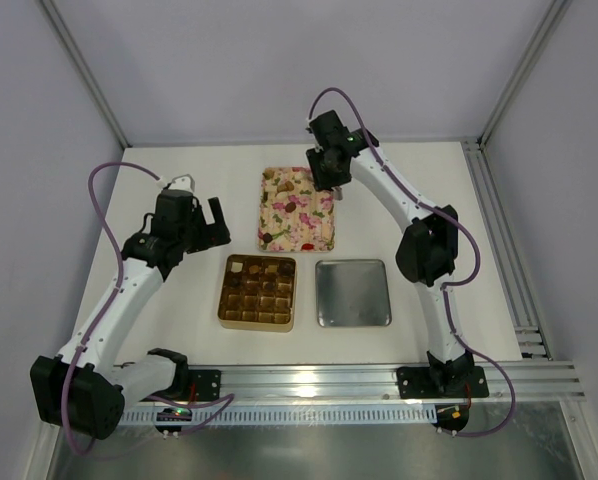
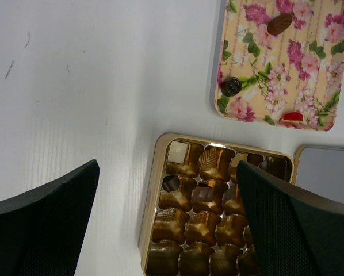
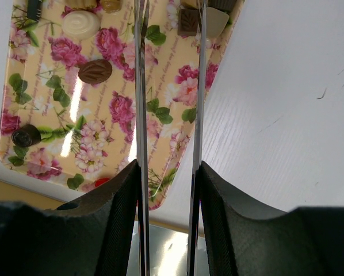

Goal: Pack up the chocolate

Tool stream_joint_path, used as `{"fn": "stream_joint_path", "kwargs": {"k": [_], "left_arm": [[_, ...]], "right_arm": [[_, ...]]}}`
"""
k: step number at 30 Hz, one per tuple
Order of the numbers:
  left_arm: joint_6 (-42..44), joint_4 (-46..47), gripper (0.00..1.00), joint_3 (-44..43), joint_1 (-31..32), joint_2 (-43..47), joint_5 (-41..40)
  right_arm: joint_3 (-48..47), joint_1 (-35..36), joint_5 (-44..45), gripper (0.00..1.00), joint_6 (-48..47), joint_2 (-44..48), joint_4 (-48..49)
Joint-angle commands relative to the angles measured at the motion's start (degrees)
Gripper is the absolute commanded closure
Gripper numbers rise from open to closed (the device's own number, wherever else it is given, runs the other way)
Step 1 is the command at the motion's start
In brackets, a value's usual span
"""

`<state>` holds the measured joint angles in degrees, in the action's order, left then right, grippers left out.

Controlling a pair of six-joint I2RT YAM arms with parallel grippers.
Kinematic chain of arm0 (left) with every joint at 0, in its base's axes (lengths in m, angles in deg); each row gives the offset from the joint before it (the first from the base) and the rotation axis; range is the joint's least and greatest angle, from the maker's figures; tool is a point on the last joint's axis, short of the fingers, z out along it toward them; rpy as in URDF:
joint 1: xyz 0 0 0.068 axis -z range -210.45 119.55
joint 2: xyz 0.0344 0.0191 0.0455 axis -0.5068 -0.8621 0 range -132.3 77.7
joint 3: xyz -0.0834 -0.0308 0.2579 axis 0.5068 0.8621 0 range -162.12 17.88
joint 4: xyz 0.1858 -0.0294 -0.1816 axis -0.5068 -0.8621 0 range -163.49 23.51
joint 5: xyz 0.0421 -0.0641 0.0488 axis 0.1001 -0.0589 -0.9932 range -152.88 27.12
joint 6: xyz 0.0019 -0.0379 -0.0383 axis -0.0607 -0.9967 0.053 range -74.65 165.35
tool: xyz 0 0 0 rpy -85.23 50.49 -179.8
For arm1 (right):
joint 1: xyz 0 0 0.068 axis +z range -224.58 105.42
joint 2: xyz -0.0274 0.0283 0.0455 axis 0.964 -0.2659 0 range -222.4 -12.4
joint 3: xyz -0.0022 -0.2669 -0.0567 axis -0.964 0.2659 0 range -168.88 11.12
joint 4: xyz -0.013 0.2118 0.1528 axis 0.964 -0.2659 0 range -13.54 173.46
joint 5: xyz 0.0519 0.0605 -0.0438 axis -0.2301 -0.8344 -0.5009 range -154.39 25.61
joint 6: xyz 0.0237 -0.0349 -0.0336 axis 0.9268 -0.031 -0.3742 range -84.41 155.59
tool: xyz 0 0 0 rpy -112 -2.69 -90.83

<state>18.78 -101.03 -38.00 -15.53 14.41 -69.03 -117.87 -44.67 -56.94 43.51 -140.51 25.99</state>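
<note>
Your left gripper (image 2: 167,167) gapes at the gold box's (image 2: 151,195) ten o'clock. Over the floral tray (image 3: 160,69), your right gripper is empty.

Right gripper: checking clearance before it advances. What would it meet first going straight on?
Probably the brown square chocolate just ahead, otherwise the floral tray beneath it; depth is unclear.

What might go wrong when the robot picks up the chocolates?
The right fingers hang over the edge of the flowery tray, by a brown square chocolate; a nudge might push it onto the table. The thin metal blades look slippery, so a piece may drop. The gold box has a few pieces in it, so a piece might land on a filled cell.
</note>
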Motion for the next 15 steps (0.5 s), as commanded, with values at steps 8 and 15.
{"fn": "stream_joint_path", "kwargs": {"k": [8, 15], "left_arm": [[0.20, 1.24, 0.00, -0.99, -0.06, -0.35, 0.35], [0.20, 1.23, 0.00, -0.90, -0.06, -0.52, 0.26]], "right_arm": [[2.07, -0.91, 1.17, 0.55, 1.04, 0.32, 1.49], [4.09, -1.08, -0.32, 0.58, 1.04, 0.15, 2.10]]}}
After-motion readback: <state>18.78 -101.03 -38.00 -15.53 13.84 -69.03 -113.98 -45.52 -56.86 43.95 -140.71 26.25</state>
